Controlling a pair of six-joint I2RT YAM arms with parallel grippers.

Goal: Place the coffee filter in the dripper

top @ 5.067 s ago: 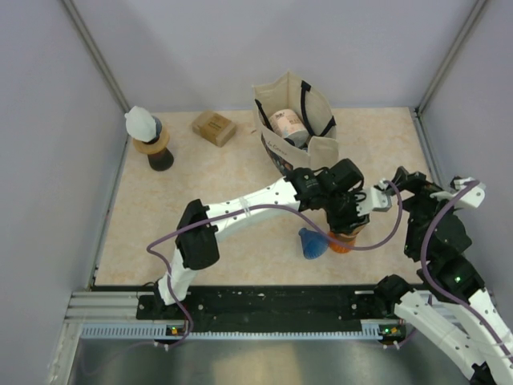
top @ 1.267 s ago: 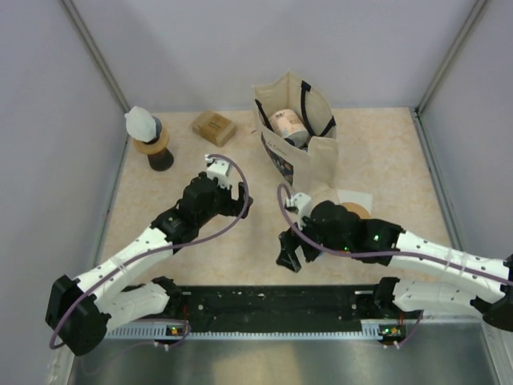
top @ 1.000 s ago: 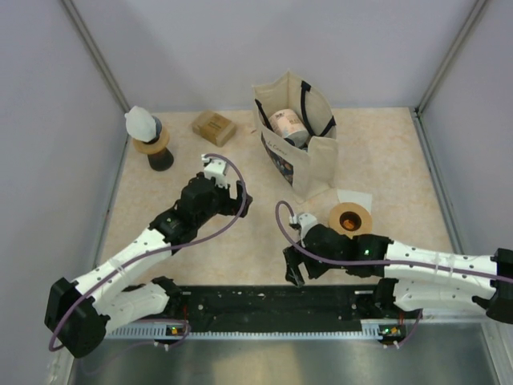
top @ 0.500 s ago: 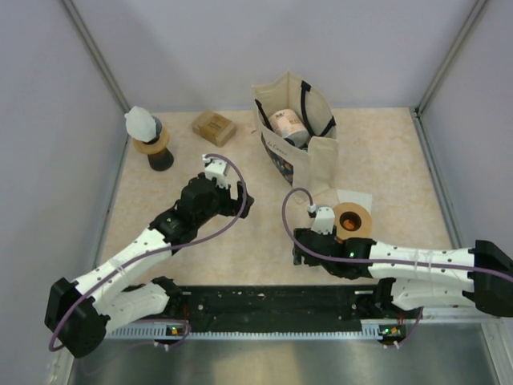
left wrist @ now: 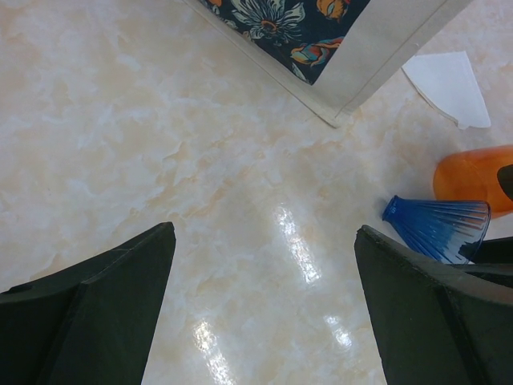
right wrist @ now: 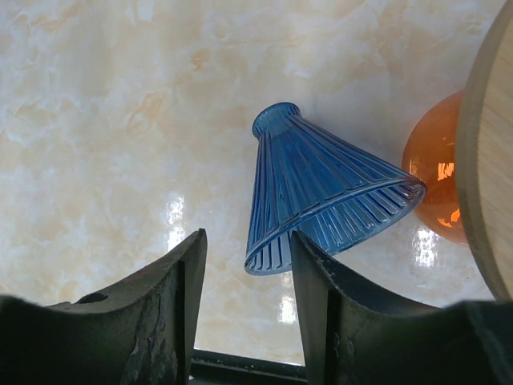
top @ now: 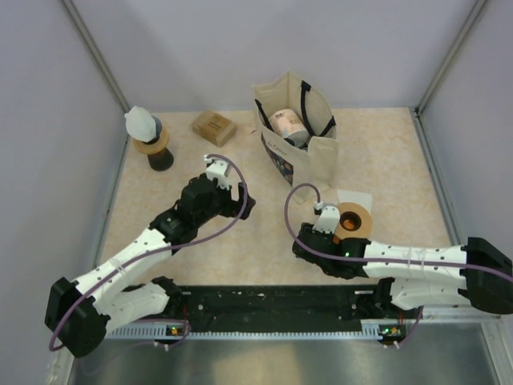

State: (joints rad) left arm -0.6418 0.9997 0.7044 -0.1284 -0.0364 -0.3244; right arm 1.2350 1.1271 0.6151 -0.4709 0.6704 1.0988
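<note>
On the marbled table [top: 385, 152], seen from above, the white coffee filter [top: 358, 196] lies flat by the corner of the tote bag [top: 319, 156], just behind the orange vessel with a wooden collar [top: 353, 220]. The right gripper [top: 300, 243] sits low, just left of that vessel, and covers the dripper in this view; the left gripper [top: 243, 206] hangs well apart to the left. From the left wrist, the left gripper [left wrist: 264, 313] is spread wide over bare table, grasping nothing. The blue ribbed dripper [left wrist: 437, 227] lies on its side beside the orange vessel [left wrist: 473, 178], with the filter [left wrist: 447, 87] beyond them. From the right wrist, the right gripper [right wrist: 247, 245] is closing, its fingers straddling the near edge of the dripper's [right wrist: 321, 192] wide rim without pinching it.
</note>
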